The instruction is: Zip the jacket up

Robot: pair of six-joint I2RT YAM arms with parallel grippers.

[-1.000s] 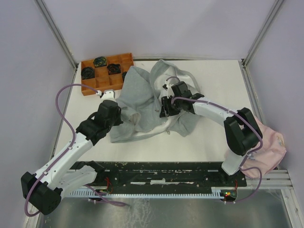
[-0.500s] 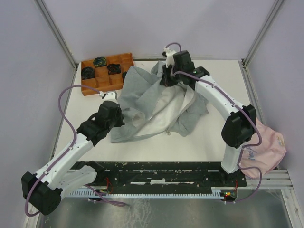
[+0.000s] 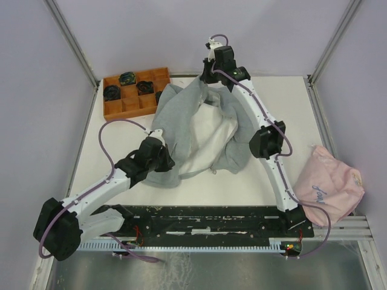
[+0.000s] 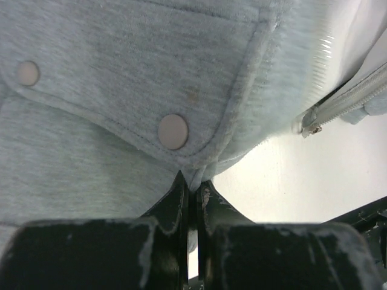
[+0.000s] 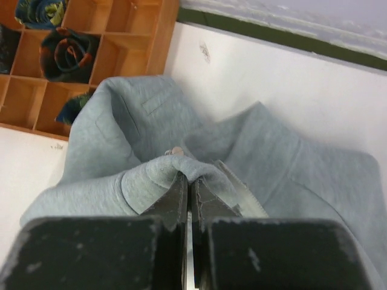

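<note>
The light grey fleece jacket [image 3: 187,130] lies crumpled mid-table, its white lining [image 3: 208,136] showing and its front open. My left gripper [image 3: 162,158] is shut on the jacket's lower left hem; the left wrist view shows the hem pinched between the fingers [image 4: 192,184], below a pocket flap with snaps [image 4: 173,131], and the zipper end [image 4: 311,125] hangs loose at right. My right gripper [image 3: 208,81] is shut on a fold of the jacket's upper edge [image 5: 181,166] at the table's far side, holding it raised, with zipper teeth [image 5: 242,196] beside the fingers.
An orange compartment tray [image 3: 118,106] with dark rolled items [image 3: 112,92] stands at the back left, touching the jacket. A pale pink cloth [image 3: 332,184] lies at the right near edge. A black rail [image 3: 205,219] runs along the front.
My right gripper has carried the jacket's upper edge from mid-table to the far edge, opening the jacket. My left gripper has moved right and nearer with the lower hem.
</note>
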